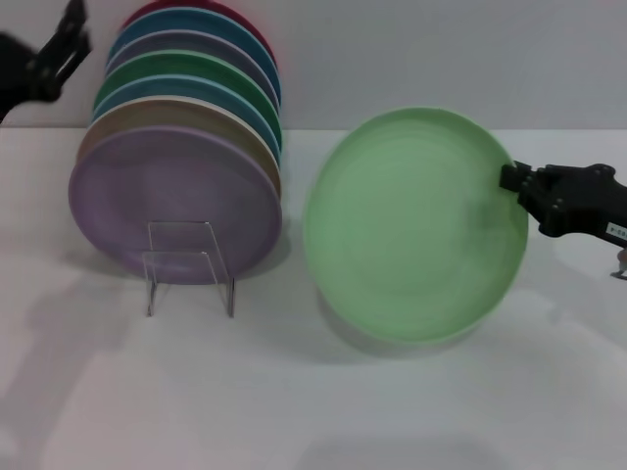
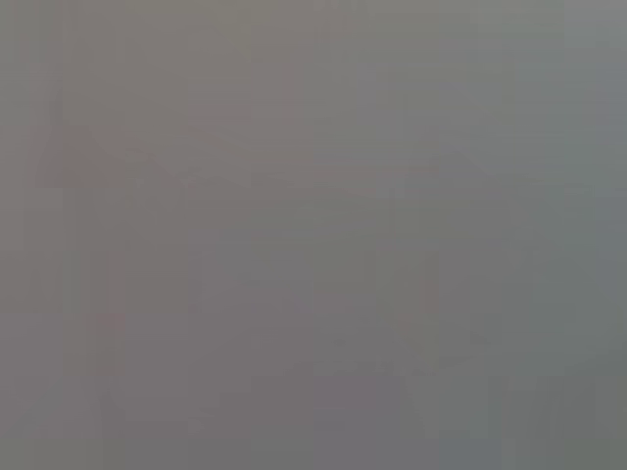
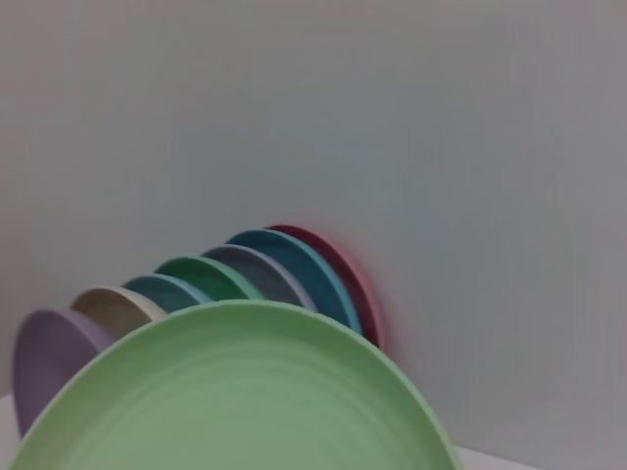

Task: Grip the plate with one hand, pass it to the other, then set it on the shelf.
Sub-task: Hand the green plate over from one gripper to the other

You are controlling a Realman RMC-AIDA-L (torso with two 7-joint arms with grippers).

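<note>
The pale mint-green plate [image 1: 416,223] is held tilted up off the white table, its face toward me, at centre right. My right gripper [image 1: 517,182] is shut on its right rim. The plate also fills the bottom of the right wrist view [image 3: 235,392]. My left gripper [image 1: 61,49] is raised at the far upper left, above and left of the plate row, apart from everything. The metal wire stand [image 1: 189,264] sits on the table in front of the lilac plate [image 1: 167,196]. The left wrist view shows only plain grey.
A row of several upright plates leans behind the stand: lilac at the front, then beige [image 1: 147,116], teal, dark green [image 1: 181,67], purple-grey, blue and red [image 1: 201,10]. They show in the right wrist view too [image 3: 255,274]. A grey wall stands behind.
</note>
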